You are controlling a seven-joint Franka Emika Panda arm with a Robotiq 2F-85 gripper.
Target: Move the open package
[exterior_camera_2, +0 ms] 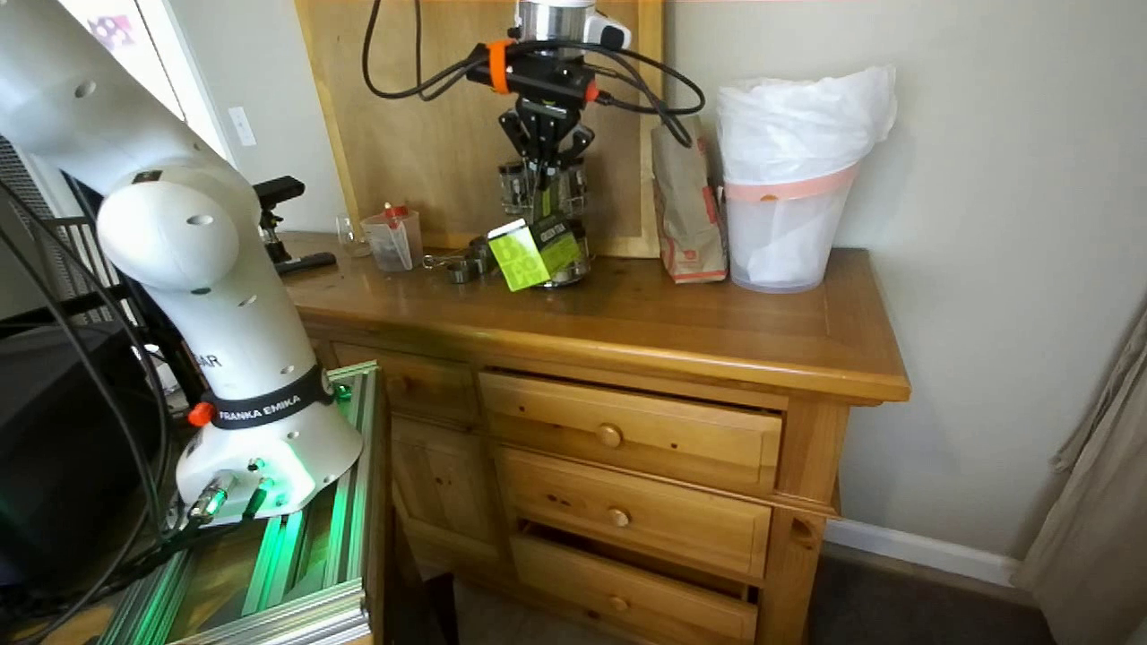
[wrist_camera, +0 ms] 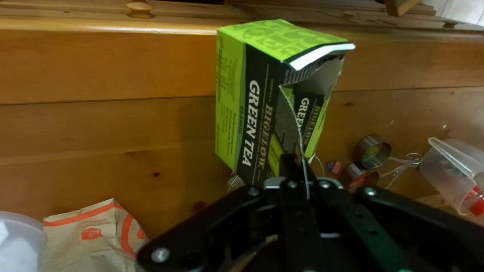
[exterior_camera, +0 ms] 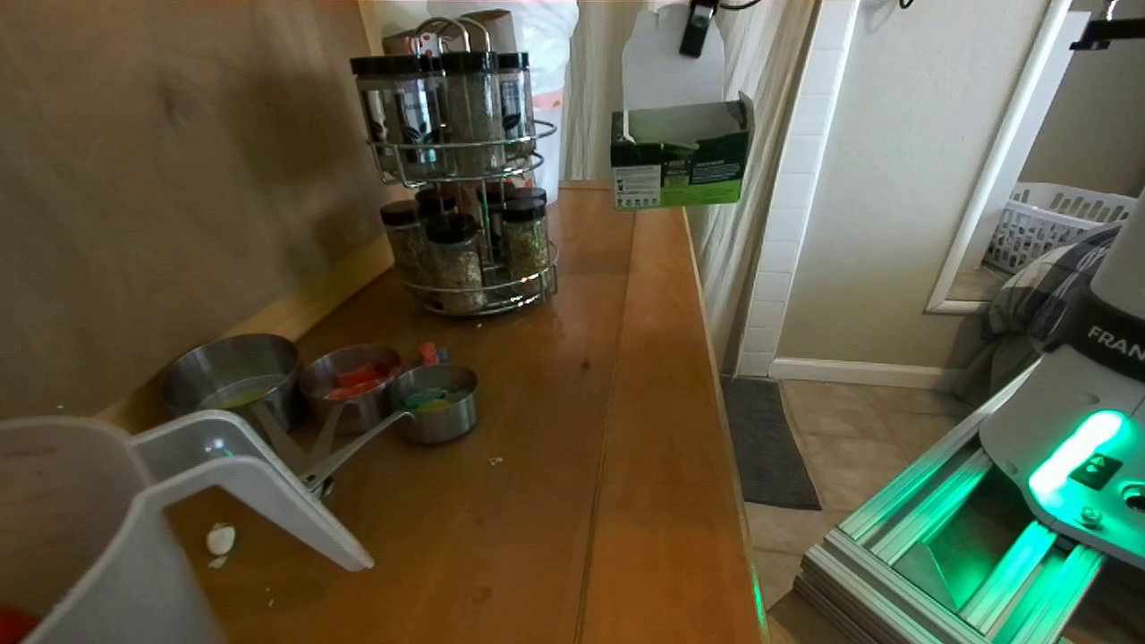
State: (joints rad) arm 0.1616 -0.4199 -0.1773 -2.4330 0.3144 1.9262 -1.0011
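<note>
The open package is a black and green tea box with white "GREEN TEA" lettering. It hangs in the air, tilted, in both exterior views point(exterior_camera: 707, 170) point(exterior_camera_2: 538, 251). In the wrist view point(wrist_camera: 261, 109) its top is torn open and another panel with the same lettering shows inside the opening. My gripper point(wrist_camera: 297, 162) is shut on the box's raised top flap, which passes thin between the fingers. The gripper also shows in both exterior views point(exterior_camera: 693, 45) point(exterior_camera_2: 542, 179), with the box below its fingertips. The box is above the wooden dresser top point(exterior_camera_2: 645, 309).
A wire spice rack point(exterior_camera: 487, 309) with jars stands behind the box. Metal measuring cups point(exterior_camera: 443, 416) and a clear plastic pitcher point(exterior_camera: 179, 528) stand to one side. A paper bag point(exterior_camera_2: 690, 215) and a white-lined bin point(exterior_camera_2: 780, 233) stand on the other side. The drawers point(exterior_camera_2: 627, 430) are slightly open.
</note>
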